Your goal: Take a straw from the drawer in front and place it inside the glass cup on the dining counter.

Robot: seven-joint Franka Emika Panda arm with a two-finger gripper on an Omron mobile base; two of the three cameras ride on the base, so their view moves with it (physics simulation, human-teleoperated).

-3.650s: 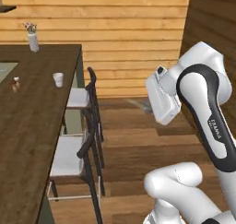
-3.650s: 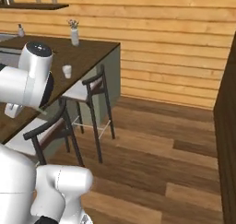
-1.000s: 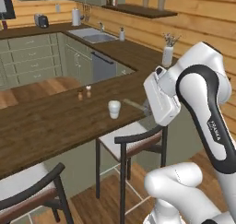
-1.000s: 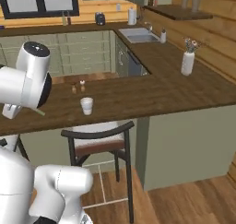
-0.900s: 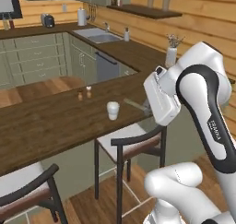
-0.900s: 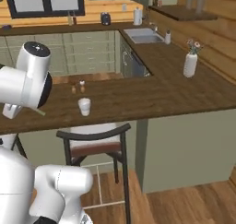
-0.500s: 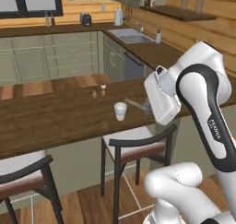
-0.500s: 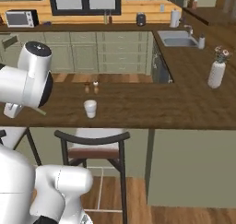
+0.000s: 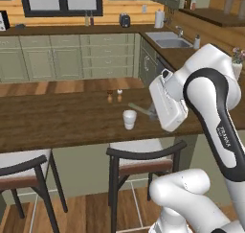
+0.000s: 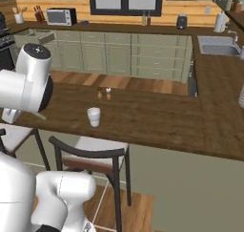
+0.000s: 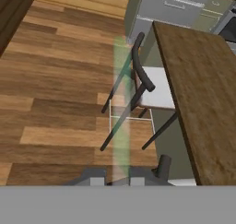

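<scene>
Hand view: gripper (image 11: 116, 179) closed on the straw (image 11: 120, 103), a pale translucent streak above a stool (image 11: 148, 91). Base views: glass cup (image 9: 129, 119) upright on the dining counter (image 9: 57, 122), near 2 shakers (image 9: 114, 96).

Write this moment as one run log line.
claw: shut on straw | glass cup: upright on dining counter, no straw inside

Dining counter (image 9: 57, 122): dark wood-grain slab, matt. Glass cup (image 9: 129, 119): whitish, translucent, smooth. Chair (image 11: 150, 87) ahead of the hand: dark matt frame, pale seat. Floor (image 11: 55, 80): brown wood planks, slight sheen.
</scene>
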